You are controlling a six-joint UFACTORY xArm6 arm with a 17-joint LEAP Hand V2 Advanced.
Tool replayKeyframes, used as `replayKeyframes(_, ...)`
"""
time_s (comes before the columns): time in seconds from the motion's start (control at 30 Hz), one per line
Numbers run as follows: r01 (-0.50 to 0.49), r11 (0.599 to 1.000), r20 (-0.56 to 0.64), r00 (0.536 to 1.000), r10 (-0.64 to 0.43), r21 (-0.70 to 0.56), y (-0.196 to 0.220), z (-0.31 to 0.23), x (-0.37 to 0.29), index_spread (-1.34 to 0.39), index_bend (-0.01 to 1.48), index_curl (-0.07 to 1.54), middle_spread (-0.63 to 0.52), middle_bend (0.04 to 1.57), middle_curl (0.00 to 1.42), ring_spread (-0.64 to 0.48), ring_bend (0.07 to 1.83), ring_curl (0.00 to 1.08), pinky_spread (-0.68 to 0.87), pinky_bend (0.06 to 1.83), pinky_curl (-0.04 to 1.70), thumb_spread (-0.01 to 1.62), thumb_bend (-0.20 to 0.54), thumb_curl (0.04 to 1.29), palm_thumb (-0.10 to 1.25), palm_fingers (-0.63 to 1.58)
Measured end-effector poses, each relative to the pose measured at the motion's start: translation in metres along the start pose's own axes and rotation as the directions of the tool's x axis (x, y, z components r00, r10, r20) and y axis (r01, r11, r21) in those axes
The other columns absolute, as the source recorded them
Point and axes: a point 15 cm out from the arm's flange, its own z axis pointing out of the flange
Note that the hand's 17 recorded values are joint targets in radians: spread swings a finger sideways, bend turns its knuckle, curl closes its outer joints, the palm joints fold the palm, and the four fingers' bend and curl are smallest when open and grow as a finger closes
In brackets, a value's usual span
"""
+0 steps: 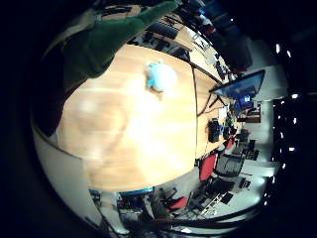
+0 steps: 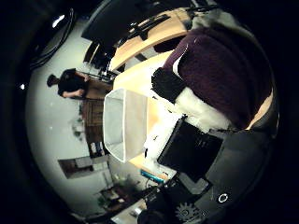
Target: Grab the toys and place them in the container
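Observation:
A dark purple plush toy (image 2: 222, 63) fills much of the right thumb side palm view, close against the palm. My hand (image 2: 196, 140) shows as white and black finger parts curled against it. A translucent white container (image 2: 126, 121) stands on the wooden table beside the held toy. In the right little finger side palm view a light blue toy (image 1: 157, 75) lies on the wooden table (image 1: 129, 129), far below the palm. A green soft shape (image 1: 99, 45) reaches in close to the palm from the edge of that view.
The table's edge (image 1: 203, 109) runs past the blue toy. Beyond it are a blue-lit screen (image 1: 241, 89) and red chairs (image 1: 208, 164). A dark cabinet (image 2: 93, 112) stands behind the container.

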Motion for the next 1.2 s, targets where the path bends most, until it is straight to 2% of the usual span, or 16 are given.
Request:
replayKeyframes(0.23,0.096,0.995,0.028,0.995,-0.096,0.000,-0.004,-0.003,-0.084,-0.31,1.00,0.64,-0.20,1.23,0.57,-0.21,1.37,0.53,-0.31,1.23,0.59,1.19,-0.016,0.27,0.69,1.27)
replayKeyframes(0.53,0.228,0.974,0.057,0.972,-0.227,-0.008,0.012,-0.006,-0.167,-0.30,1.00,0.63,-0.20,1.23,0.56,-0.21,1.37,0.53,-0.32,1.24,0.59,1.19,-0.015,0.27,0.70,1.27)
replayKeyframes(0.67,0.240,0.970,0.068,0.969,-0.238,-0.025,0.020,0.001,-0.180,-0.30,1.00,0.63,-0.20,1.23,0.56,-0.21,1.37,0.53,-0.32,1.24,0.59,1.19,-0.015,0.27,0.70,1.27)
replayKeyframes(1.03,0.360,0.932,0.096,0.930,-0.355,-0.043,0.047,0.004,-0.257,-0.30,1.00,0.63,-0.20,1.24,0.56,-0.21,1.37,0.53,-0.32,1.24,0.60,1.19,-0.016,0.26,0.70,1.27)
replayKeyframes(1.2,0.358,0.932,0.104,0.931,-0.350,-0.065,0.054,0.015,-0.270,-0.30,1.00,0.63,-0.20,1.24,0.56,-0.21,1.37,0.53,-0.32,1.24,0.60,1.19,-0.016,0.26,0.70,1.26)
